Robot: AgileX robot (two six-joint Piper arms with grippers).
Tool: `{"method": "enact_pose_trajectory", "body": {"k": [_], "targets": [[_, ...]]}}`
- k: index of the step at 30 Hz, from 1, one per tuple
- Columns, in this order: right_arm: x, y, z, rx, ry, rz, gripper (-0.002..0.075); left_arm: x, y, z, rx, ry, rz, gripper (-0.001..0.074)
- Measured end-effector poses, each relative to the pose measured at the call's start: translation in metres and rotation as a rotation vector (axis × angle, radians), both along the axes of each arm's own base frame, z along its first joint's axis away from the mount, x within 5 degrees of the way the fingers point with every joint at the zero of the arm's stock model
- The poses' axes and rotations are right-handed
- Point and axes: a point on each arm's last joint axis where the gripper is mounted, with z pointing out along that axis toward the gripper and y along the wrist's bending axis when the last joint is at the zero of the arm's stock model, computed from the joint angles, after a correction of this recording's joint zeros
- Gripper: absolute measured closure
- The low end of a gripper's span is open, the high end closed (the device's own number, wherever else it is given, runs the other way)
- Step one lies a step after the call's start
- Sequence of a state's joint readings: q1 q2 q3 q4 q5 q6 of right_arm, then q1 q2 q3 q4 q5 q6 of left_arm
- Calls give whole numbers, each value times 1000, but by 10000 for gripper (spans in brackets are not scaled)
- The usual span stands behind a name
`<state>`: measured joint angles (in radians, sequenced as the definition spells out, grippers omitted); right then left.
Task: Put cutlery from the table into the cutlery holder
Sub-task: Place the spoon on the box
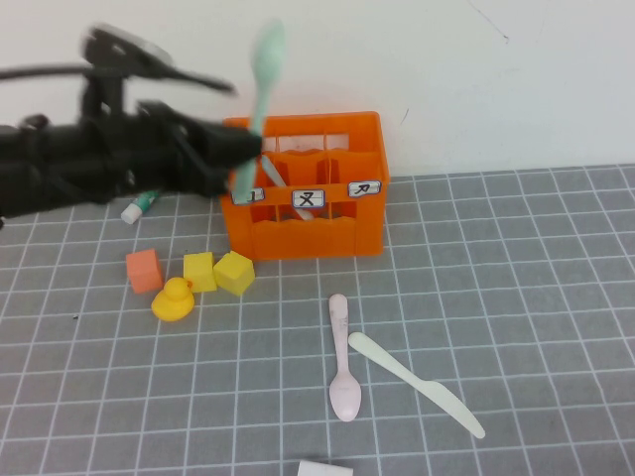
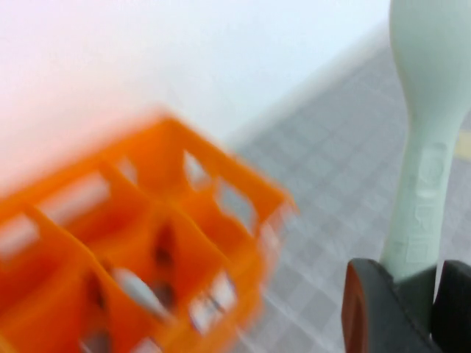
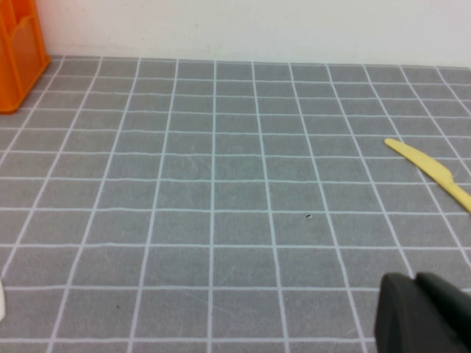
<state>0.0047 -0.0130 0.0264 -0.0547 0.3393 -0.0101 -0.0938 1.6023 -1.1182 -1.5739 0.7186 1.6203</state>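
Note:
My left gripper (image 1: 238, 149) is shut on the mint-green spoon (image 1: 260, 89), bowl up, with its handle end at the left front part of the orange cutlery holder (image 1: 313, 213). The left wrist view shows the fingers (image 2: 368, 301) clamped on the spoon (image 2: 423, 147) above the holder (image 2: 140, 243). A grey-beige piece (image 1: 273, 171), seemingly the fork, stands in a compartment. The pale pink spoon (image 1: 342, 362) and the cream-white knife (image 1: 412, 382) lie on the table (image 1: 516, 278) in front of the holder. My right gripper (image 3: 414, 287) is shut and empty low over the table, with another, yellow knife ahead.
Left of the holder's front stand an orange cube (image 1: 144, 270), two yellow cubes (image 1: 199, 271) (image 1: 234, 273) and a yellow duck (image 1: 174, 299). A white-and-green tube (image 1: 141, 206) lies under the left arm. A white wall runs behind. A white object (image 1: 324, 468) shows at the bottom edge.

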Motion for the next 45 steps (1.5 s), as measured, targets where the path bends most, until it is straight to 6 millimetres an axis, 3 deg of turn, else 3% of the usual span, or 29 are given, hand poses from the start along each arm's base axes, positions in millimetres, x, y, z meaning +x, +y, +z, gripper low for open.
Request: {"method": "enact_pose_trajectory", "body": {"k": [4, 15, 27, 37, 45], "targets": [[0, 0, 0, 0, 0, 0, 729, 7, 9, 2, -10, -64, 40, 601], [0, 0, 0, 0, 0, 0, 729, 33, 10, -31, 94, -76, 53, 601], [0, 0, 0, 0, 0, 0, 729, 75, 8, -33, 106, -130, 62, 601], [0, 0, 0, 0, 0, 0, 729, 113, 8, -64, 126, -105, 88, 601], [0, 0, 0, 0, 0, 0, 729, 126, 7, -85, 131, -76, 88, 601]]}}
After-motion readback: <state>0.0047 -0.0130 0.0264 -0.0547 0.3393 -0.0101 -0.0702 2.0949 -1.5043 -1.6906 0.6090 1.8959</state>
